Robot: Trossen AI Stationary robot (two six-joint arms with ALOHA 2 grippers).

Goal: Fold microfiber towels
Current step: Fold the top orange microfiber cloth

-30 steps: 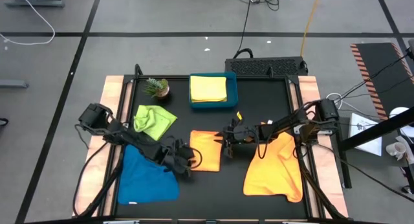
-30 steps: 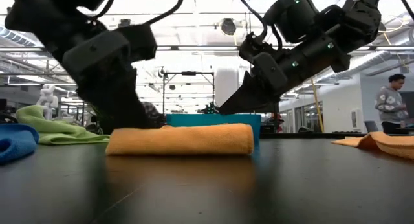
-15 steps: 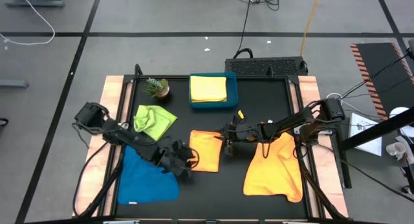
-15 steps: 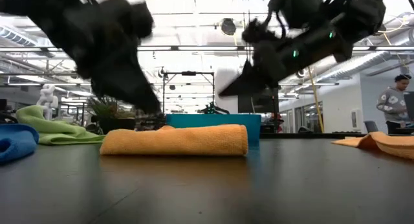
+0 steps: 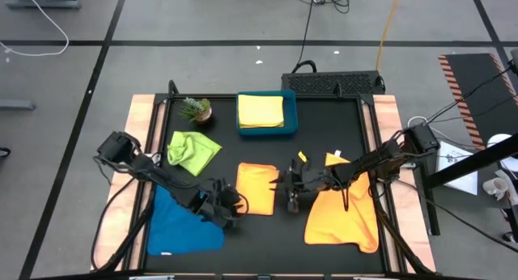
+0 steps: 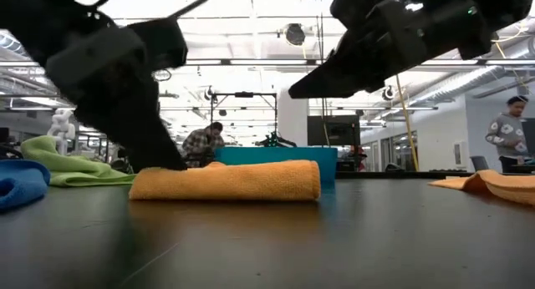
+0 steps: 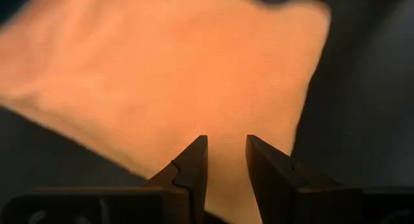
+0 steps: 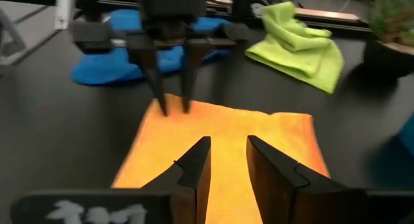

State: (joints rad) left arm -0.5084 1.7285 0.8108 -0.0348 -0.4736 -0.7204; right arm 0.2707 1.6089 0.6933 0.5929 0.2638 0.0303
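On the black table [image 5: 324, 118], just right of the flat blue microfiber towel [image 5: 182, 223], the plush folded orange microfiber towel [image 5: 255, 187] now lies released, the right gripper [image 5: 293, 201] having pulled off its right edge and the left gripper [image 5: 233, 209] poised at its left edge, both slightly parted and empty, so this fold looks finished.

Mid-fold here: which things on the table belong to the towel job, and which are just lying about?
Job:
folded orange towel
spread orange towel
blue towel
lime green towel
yellow towel

Lying about:
teal tray, holding the yellow towel
potted plant
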